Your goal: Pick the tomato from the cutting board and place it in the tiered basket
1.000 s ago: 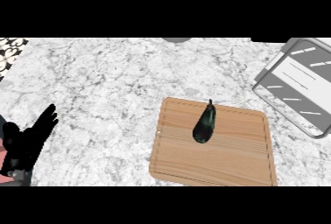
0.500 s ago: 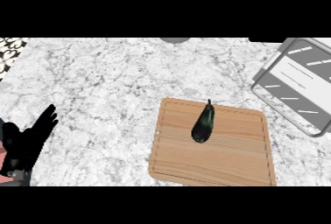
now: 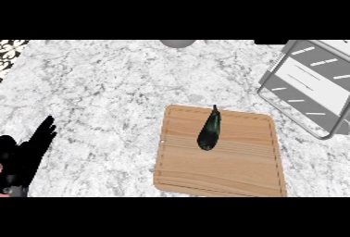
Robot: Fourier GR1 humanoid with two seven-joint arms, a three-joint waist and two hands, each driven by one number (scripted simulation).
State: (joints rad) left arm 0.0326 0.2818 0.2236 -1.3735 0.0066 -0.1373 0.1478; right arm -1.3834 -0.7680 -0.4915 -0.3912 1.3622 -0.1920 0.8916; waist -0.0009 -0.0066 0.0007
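Note:
A dark green, elongated vegetable (image 3: 209, 130) lies on the wooden cutting board (image 3: 226, 171), pointing toward the board's far edge; it looks like an eggplant, not a tomato. The grey wire tiered basket (image 3: 311, 85) stands at the right edge of the counter, beyond the board's far right corner. My left hand (image 3: 26, 157) shows at the lower left edge, open with fingers straight and pointing up, far from the board. My right hand is out of the view.
The marble counter (image 3: 109, 92) spreads between my left hand and the board. A grey round object (image 3: 179, 43) peeks in at the top edge. A patterned surface (image 3: 10, 48) borders the counter at the upper left corner.
The view has drifted a little, so the left hand sits slightly lower and more to the left. The vegetable and board have not moved.

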